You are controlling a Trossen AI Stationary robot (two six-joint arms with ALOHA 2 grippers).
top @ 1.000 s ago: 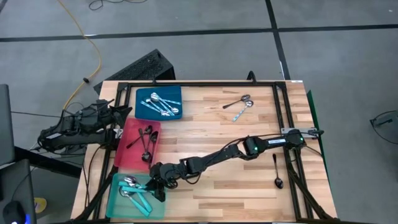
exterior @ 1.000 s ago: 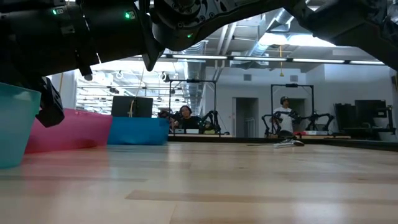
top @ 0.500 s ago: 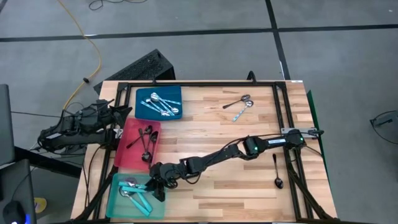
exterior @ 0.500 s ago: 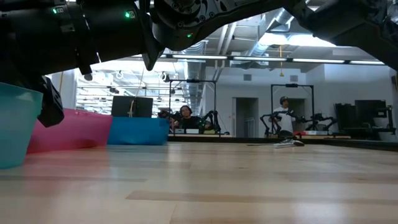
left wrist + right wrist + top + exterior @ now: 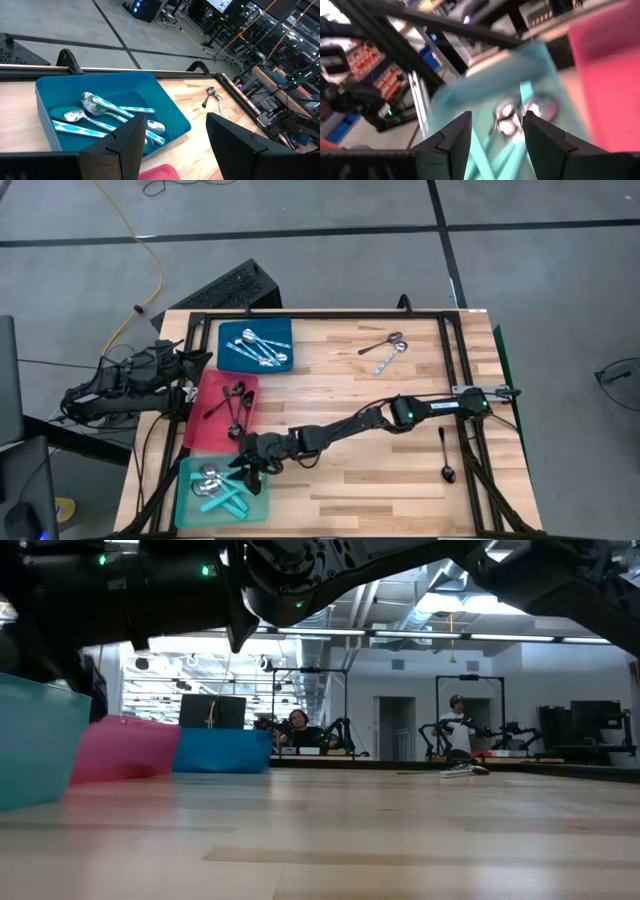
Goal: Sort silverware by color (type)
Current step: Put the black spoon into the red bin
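High view first: right gripper (image 5: 248, 470) hanging over the rim of the teal tray (image 5: 180, 498) at one corner of the tabletop's left edge, arm stretched right across the boards. Fingers spread, gripping nothing. Confirmed in the right wrist view: jaws apart, only the tray's turquoise-handled spoons (image 5: 507, 120) lying blurred beneath. Left gripper (image 5: 192, 363) parked off that same left edge beside the blue tray (image 5: 286, 330), likewise spread and empty. Red tray (image 5: 205, 428) between the two, holding black spoons.

Still out on the tabletop: a black spoon (image 5: 385, 342) and a lone turquoise spoon (image 5: 388, 361) just beside each other near the far edge, plus a black spoon (image 5: 445, 456) close to the right edge by the frame rail.

Likely trouble from here:
- Lifting away carelessly with fingers this low and wide: could hook the tray rim and drag or tip a light tray, or flick a handle back out.
- Reaching for the paired spoons: easy to pinch both at once and carry two kinds into one tray.
- Going for the right-hand black spoon: thin, flat, hard to get under; could slide toward the rail instead of lifting.
- Trusting the trays as sorted: turquoise handles visible in the blue tray through the left wrist view as well as in the teal one, so possibly one kind split across two trays.
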